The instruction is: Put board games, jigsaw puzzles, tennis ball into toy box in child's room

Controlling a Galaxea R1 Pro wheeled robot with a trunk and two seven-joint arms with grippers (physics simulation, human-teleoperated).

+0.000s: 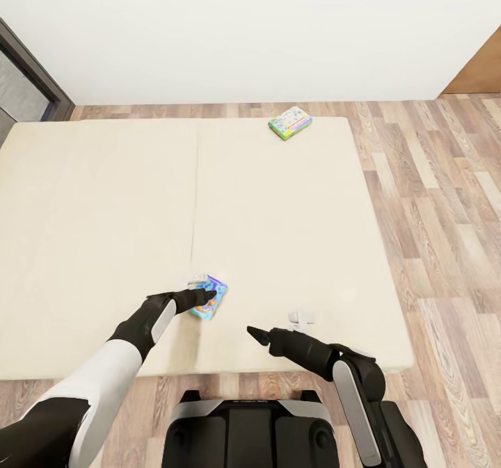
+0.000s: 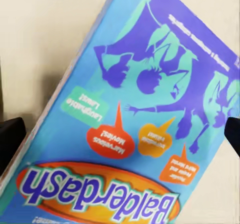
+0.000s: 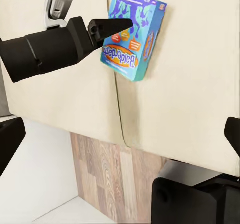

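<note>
A blue-purple board game lies flat near the front edge of the bed. My left gripper hovers right over it, open. In the left wrist view its cover spans the space between the two dark fingers. The right wrist view shows the same box with my left gripper reaching over its left edge. A green-edged board game lies at the bed's far edge. My right gripper is open and empty, a little to the right of the blue box.
Wood floor runs along the bed's right side and behind it, up to a white wall. A dark door frame stands at the far left. My base sits against the bed's front edge. A small pale object lies by my right gripper.
</note>
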